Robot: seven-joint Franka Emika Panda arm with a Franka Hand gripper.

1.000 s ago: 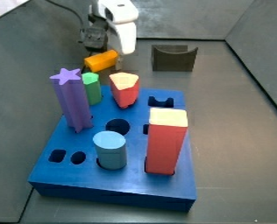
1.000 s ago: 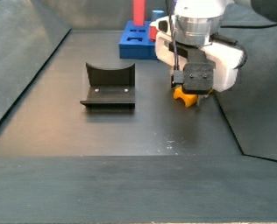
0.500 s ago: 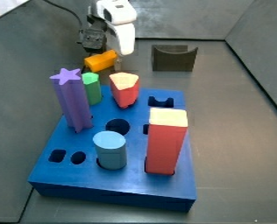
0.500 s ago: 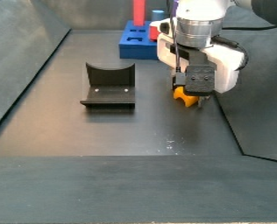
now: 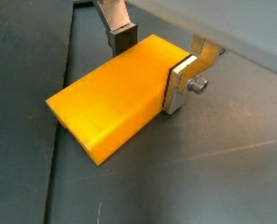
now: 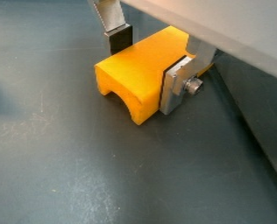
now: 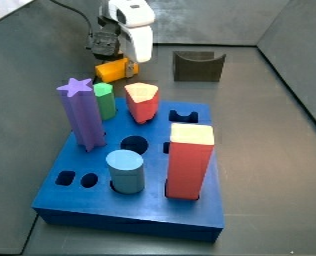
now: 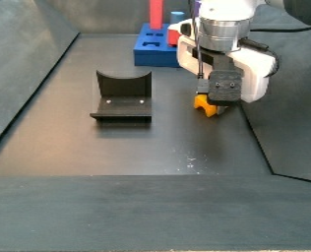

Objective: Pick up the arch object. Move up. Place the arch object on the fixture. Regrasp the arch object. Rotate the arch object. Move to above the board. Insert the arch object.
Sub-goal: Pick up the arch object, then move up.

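Silver-fingered claw (image 6: 151, 54) clamped on small yellow-orange arch block (image 6: 138, 72), low over dark tabletop (image 8: 145, 167), beyond large blue slotted board (image 7: 147, 175), dark notched fixture (image 7: 198, 66) well right.

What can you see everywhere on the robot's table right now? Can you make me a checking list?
Surface: dark grey floor, bare between the pieces.
Arch object: orange-yellow arch object between the finger plates, low over the floor; contact with the floor cannot be told.
Fixture: dark fixture stands apart, nothing in its notch.
Board: blue board carries a purple star post, green peg, red pentagon peg, blue cylinder and big red block.
Clutter: nothing seen.
Gripper: gripper shut on the arch object.
Cables: black cable above the wrist.
Surroundings: grey walls.
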